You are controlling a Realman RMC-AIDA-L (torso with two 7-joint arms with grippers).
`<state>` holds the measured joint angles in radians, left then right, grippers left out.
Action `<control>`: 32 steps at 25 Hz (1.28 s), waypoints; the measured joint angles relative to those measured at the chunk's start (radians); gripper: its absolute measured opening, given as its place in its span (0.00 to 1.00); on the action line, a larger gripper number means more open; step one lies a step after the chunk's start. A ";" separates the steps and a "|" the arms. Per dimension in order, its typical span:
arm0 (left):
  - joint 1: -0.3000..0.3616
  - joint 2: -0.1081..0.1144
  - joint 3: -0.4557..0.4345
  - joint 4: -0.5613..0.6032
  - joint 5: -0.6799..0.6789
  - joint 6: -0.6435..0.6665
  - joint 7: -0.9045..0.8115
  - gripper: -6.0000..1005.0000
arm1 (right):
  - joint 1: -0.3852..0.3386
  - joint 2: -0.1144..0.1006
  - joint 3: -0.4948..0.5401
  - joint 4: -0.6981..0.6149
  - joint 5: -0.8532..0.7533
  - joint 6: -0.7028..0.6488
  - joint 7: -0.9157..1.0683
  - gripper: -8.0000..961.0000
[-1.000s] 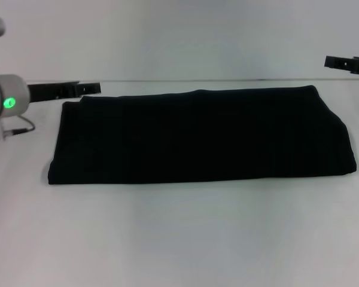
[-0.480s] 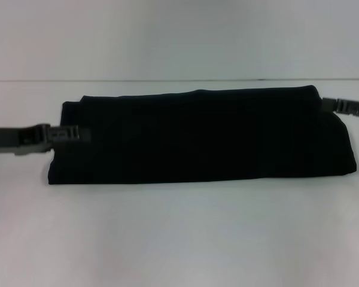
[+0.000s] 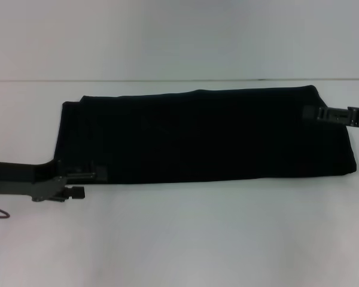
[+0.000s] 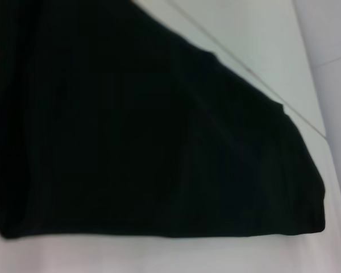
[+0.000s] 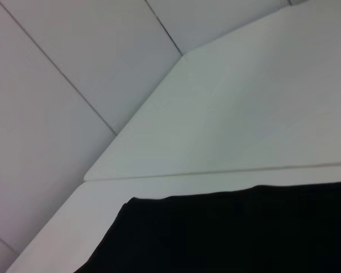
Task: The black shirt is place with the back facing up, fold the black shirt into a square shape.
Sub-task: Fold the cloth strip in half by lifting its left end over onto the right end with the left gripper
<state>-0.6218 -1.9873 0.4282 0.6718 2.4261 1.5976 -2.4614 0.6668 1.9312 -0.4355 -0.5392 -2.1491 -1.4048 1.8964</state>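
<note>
- Left gripper [image 3: 84, 182] down low at the near-left corner of the black shirt [image 3: 203, 134], touching the front hem; fingers spread wide against dark cloth, not pinching.
- Placed there, by the look of it, to take that corner as the handle for the next fold.
- Right gripper [image 3: 338, 115] over the far-right end of the shirt, lying flat across the fabric near its top edge; pressed together or apart, cannot tell.
- Positioned at the opposite end most likely to pin or lift that short side while the left end is carried over.
- Shirt folded into a long band, flat on the white table [image 3: 185, 239], long side running left to right, plain black side up, no lettering showing.
- Left wrist view filled with the dark band [image 4: 131, 131], edge close beneath the camera; right wrist view catching only a strip of cloth [image 5: 233, 233] and bare tabletop beyond.
- Judged stage: lengthwise folds done, band too long for a square, end-to-end fold yet to come.
- Risk: layers sliding apart if only the top ply is caught.
</note>
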 joint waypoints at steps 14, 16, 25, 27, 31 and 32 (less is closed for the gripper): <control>0.024 -0.001 -0.048 -0.042 0.009 -0.176 -0.302 0.93 | 0.045 0.023 -0.007 0.000 -0.003 0.085 -0.045 0.83; 0.025 -0.002 -0.048 -0.044 0.009 -0.187 -0.338 0.93 | 0.050 0.023 -0.007 -0.001 -0.004 0.097 -0.046 0.83; 0.027 -0.004 -0.054 -0.079 0.010 -0.221 -0.479 0.93 | 0.057 0.023 -0.016 -0.001 0.000 0.129 -0.047 0.83; 0.023 -0.003 -0.055 -0.081 0.010 -0.224 -0.494 0.93 | 0.059 0.023 -0.017 -0.002 0.001 0.129 -0.047 0.83; 0.021 -0.002 -0.055 -0.081 0.010 -0.224 -0.512 0.93 | 0.064 0.023 -0.017 -0.002 0.001 0.132 -0.046 0.83; 0.021 -0.002 -0.055 -0.081 0.010 -0.225 -0.513 0.93 | 0.065 0.023 -0.017 -0.002 0.002 0.132 -0.047 0.83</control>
<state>-0.6011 -1.9896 0.3731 0.5904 2.4360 1.3723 -2.9748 0.7319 1.9544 -0.4525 -0.5409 -2.1475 -1.2726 1.8499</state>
